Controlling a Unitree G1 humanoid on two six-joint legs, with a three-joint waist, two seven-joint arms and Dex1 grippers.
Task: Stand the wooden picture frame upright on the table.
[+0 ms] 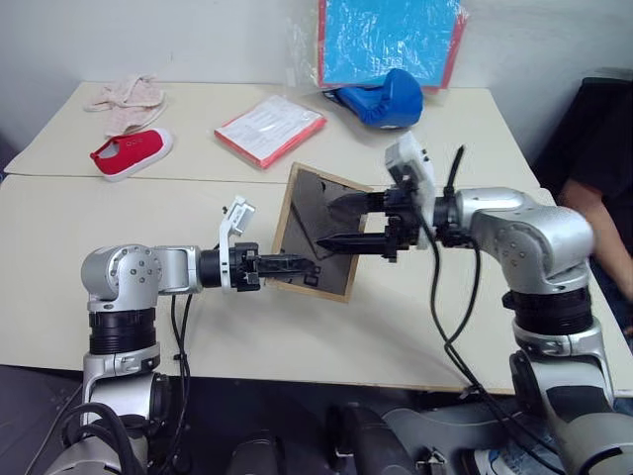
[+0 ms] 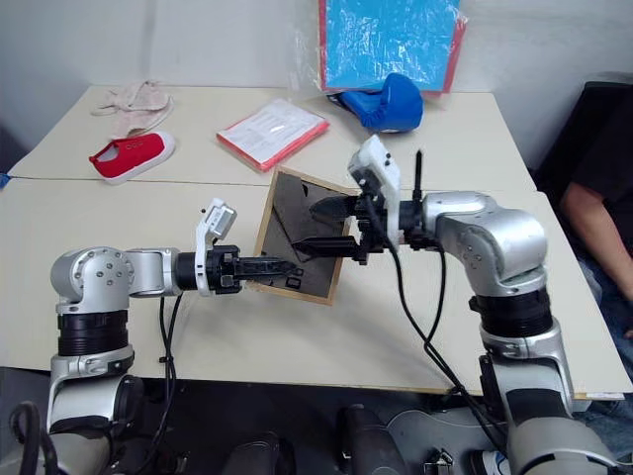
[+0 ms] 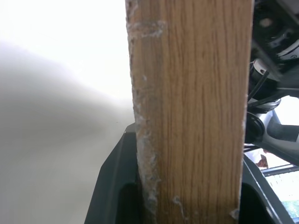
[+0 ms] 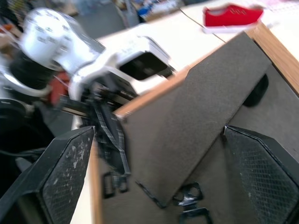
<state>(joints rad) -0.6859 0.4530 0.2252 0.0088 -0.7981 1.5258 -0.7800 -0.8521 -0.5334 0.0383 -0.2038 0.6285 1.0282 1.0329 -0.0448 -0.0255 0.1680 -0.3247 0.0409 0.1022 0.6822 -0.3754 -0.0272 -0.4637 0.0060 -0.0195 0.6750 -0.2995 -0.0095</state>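
The wooden picture frame [image 1: 300,213] is held tilted over the cream table [image 1: 99,247], with its dark back facing me. My left gripper [image 1: 297,265] is shut on the frame's lower left edge; the left wrist view shows the light wood edge [image 3: 191,116] clamped between its fingers [image 3: 117,186]. My right gripper [image 1: 324,224] comes in from the right and stands open against the frame's back. In the right wrist view its fingers [image 4: 60,172] straddle the fold-out stand [image 4: 196,116] without closing on it. The frame's front is hidden.
At the far left of the table lie a red shoe [image 1: 132,151] and a pinkish cloth [image 1: 127,99]. A red-edged booklet [image 1: 270,129], a blue padded object [image 1: 381,99] and a blue red-bordered board [image 1: 391,40] are at the back. A person's arm [image 1: 593,208] shows at the right edge.
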